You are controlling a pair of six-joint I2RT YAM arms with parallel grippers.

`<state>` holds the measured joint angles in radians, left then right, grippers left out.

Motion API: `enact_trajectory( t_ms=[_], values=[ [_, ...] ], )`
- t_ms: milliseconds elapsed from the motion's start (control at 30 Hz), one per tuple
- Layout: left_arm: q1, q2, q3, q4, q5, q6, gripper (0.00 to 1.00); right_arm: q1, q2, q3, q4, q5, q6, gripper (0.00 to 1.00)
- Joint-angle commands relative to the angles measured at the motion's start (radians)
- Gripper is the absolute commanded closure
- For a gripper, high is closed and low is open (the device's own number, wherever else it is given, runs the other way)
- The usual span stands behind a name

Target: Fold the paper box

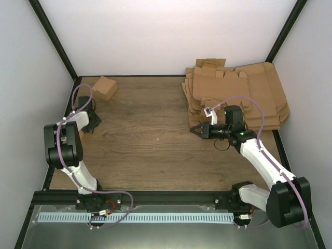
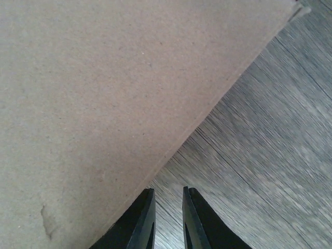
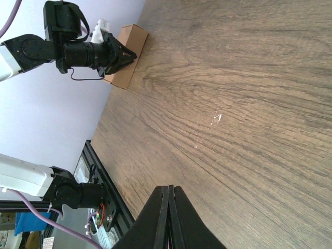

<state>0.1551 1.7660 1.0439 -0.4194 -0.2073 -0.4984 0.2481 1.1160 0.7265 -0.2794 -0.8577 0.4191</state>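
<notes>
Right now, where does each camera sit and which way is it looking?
Top camera: high behind the arms, looking down on the table; both arms show, bases nearest.
Left wrist camera: on the left arm, looking past its left hand at the small brown box, very close.
Right wrist camera: on the right arm, looking across the table at the left arm; its shut right hand shows.
Shared: all three see the box.

Both arms reach out, the left low, the right higher. At far left, the left gripper (image 2: 168,193) has its jaws a narrow gap apart, empty. The right gripper (image 1: 194,129) points left, jaws pressed together.
</notes>
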Motion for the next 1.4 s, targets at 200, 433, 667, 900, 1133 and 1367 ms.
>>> enact_trajectory(
  t_ms=[200,433,667,900,1133,1367],
  values=[
    [0.059,0.0,-0.007,0.069,0.08,0.013,0.8,0.002,0.001,0.079,-0.034,0.023,-0.006,0.98],
    [0.059,-0.014,-0.005,0.059,0.058,0.0,0.77,0.003,0.007,0.088,-0.036,0.039,0.003,0.98],
    [-0.004,-0.176,-0.059,0.106,0.345,0.033,0.56,0.002,0.049,0.151,-0.085,0.246,0.007,0.83],
    [-0.152,-0.442,-0.168,0.126,0.553,0.069,0.24,0.003,0.123,0.227,-0.068,0.507,0.022,0.56],
    [-0.153,-0.646,-0.261,0.043,0.408,0.047,0.0,0.013,0.267,0.315,-0.047,0.661,-0.033,0.46],
    [0.195,-0.704,-0.437,0.166,0.519,-0.141,0.0,0.078,0.454,0.494,-0.075,0.791,-0.119,0.46]
  ],
)
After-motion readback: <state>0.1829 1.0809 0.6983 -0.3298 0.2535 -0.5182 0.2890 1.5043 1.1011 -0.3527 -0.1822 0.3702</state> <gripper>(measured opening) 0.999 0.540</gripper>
